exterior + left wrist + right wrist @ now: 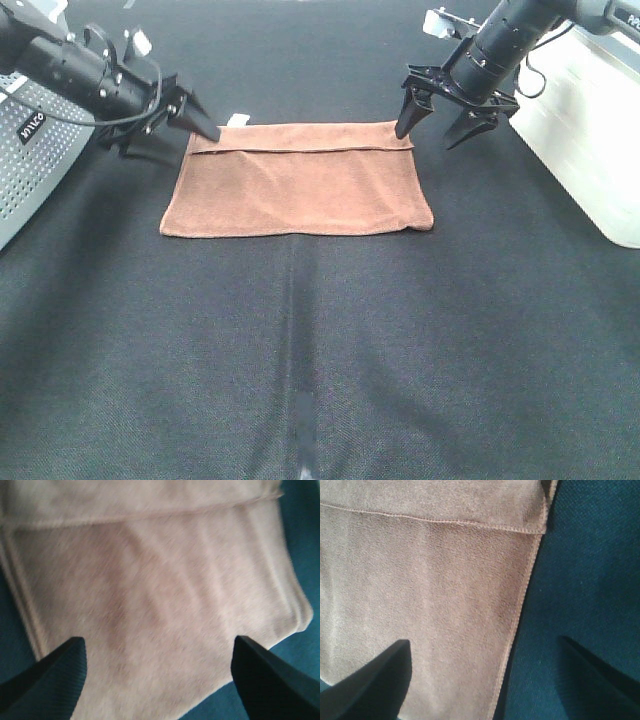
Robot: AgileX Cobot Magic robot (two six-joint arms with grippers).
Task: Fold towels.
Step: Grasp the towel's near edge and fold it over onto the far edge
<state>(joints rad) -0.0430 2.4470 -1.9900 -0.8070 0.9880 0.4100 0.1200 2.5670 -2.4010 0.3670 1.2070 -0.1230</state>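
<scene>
The reddish-brown towel (pixel 297 185) lies flat on the black table cloth, folded once, with the upper layer's hem running a little short of the far edge. A small white tag (pixel 238 118) sticks out at the far left. My left gripper (pixel 196 146) is open and empty at the towel's far left corner. My right gripper (pixel 425 138) is open and empty at the far right corner. The left wrist view shows the towel (pixel 160 580) between its open fingers (pixel 55 680). The right wrist view shows the towel's side edge (pixel 420 580) between its open fingers (pixel 375 685).
A grey perforated basket (pixel 30 160) stands at the left edge, behind the left arm. A white bin (pixel 590 130) stands at the right, next to the right arm. The black table cloth (pixel 320 350) stretches in front of the towel.
</scene>
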